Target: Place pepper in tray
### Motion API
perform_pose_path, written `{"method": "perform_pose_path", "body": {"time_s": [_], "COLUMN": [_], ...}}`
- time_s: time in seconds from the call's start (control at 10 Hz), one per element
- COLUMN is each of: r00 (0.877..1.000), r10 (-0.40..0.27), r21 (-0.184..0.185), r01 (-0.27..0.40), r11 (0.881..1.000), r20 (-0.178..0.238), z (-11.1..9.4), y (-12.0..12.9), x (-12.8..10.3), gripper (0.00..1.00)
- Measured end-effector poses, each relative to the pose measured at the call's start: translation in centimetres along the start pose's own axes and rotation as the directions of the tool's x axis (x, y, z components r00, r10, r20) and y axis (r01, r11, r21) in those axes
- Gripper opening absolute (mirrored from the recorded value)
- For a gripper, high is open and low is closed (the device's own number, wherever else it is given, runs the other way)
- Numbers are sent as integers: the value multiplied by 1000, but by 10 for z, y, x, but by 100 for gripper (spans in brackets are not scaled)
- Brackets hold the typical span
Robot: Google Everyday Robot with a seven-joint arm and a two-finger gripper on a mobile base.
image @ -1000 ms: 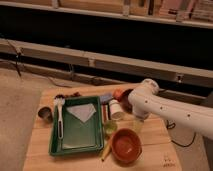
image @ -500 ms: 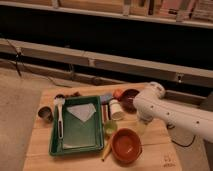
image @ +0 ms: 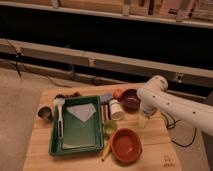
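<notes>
One pepper [image: 117, 93], prob the orange-red lump, sits left of my gripper [image: 143, 120], past the purple bowl [image: 131, 100]. Jaws spread, nothing held. Step: reach. Next: swing over, drop, pinch. Further left, tray [image: 79, 134] holds a white napkin [image: 81, 112]; orange bowl [image: 125, 145] nearer the cam than my hand looks empty.

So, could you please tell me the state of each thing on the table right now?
gripper: open, low over the table's right side.
tray: flat on the table, white sheet inside.
orange bowl: upright, looks empty.
dark red bowl: upright.
metal cup: upright, left of tray.
</notes>
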State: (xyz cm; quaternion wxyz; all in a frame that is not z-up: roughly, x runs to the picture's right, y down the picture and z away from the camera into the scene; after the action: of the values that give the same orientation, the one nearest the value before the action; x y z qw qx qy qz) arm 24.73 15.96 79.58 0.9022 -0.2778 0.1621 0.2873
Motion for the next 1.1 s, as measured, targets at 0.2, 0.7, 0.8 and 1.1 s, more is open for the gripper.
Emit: {"method": "perform_pose_path", "body": {"time_s": [0.2,0.7,0.8,1.1], "r00": [1000,999,998,997], "r10": [5,13,10,-1], "r21": [-27,-65,-65,-63], "r01": [-5,-16,-13,-4], "r11": [1000,998,998,998], "r20": [-14,-49,-56,-73], "z": [9,25,27,32], "y": [-1,7,9,15], "x": [-7,-13,-18,-29], "gripper": [80,80,80,80]}}
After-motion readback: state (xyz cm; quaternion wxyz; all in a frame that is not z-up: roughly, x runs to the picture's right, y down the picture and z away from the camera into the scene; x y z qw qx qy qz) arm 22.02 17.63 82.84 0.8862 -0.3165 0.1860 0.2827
